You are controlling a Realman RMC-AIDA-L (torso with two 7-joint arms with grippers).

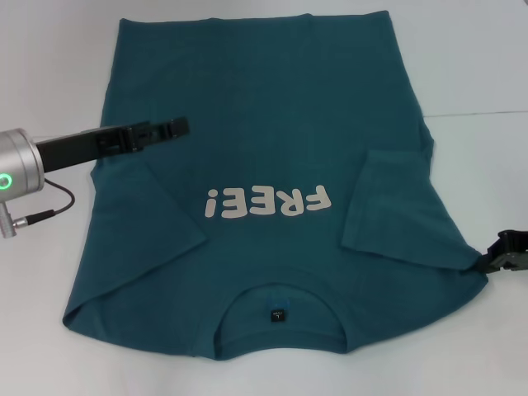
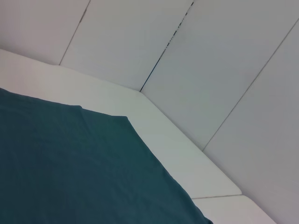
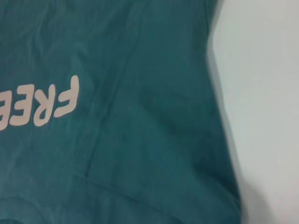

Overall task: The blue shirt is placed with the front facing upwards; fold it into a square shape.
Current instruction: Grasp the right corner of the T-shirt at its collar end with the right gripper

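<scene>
The blue shirt [image 1: 264, 107] lies flat on the white table, front up, with its collar and dark neck tag [image 1: 279, 313] nearest me. White "FREE!" lettering [image 1: 268, 201] crosses the chest. Both sleeves are folded inward over the body, one on the left [image 1: 157, 223] and one on the right [image 1: 388, 206]. My left gripper [image 1: 177, 127] reaches in from the left and hovers over the shirt's left side. At the shirt's right shoulder edge sits my right gripper [image 1: 497, 257], touching the cloth there. The right wrist view shows the lettering [image 3: 42, 105] and the shirt's edge [image 3: 219, 140].
The white table [image 1: 478, 66] extends beyond the shirt on both sides, with a seam line [image 1: 487, 112] at the right. White wall panels [image 2: 210, 70] rise behind the table's far edge. A cable [image 1: 49, 210] hangs from the left arm.
</scene>
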